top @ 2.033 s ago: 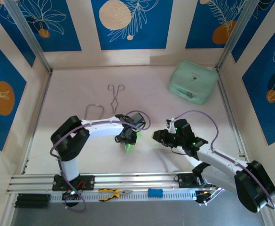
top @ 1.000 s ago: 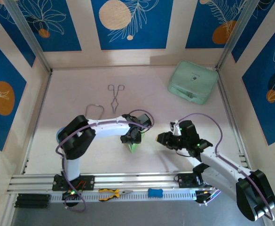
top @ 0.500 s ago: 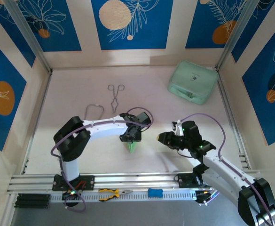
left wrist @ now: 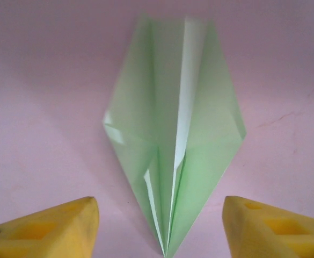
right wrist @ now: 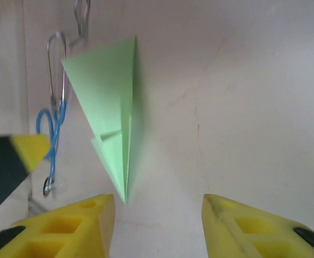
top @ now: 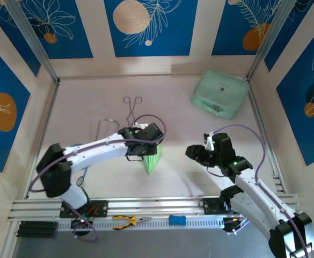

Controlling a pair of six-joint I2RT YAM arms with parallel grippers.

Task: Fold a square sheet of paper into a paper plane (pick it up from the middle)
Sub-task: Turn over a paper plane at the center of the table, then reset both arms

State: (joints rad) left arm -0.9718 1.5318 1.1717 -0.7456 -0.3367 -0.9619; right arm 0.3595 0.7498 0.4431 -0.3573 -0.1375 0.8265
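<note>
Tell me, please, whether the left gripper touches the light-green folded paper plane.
Apart: left wrist view shows bare table between its yellow fingers and the paper plane.

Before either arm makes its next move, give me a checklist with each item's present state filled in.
1. Paper plane folded to a point with a centre ridge: ok.
2. Plane lying on the table, not held: ok.
3. Left tool open, straddling the plane's near end without touching it: ok.
4. Right tool open and empty: ok.
5. Metal tongs and mint case well apart from the plane: ok.
6. Both wings lying flat: cannot tell.
</note>
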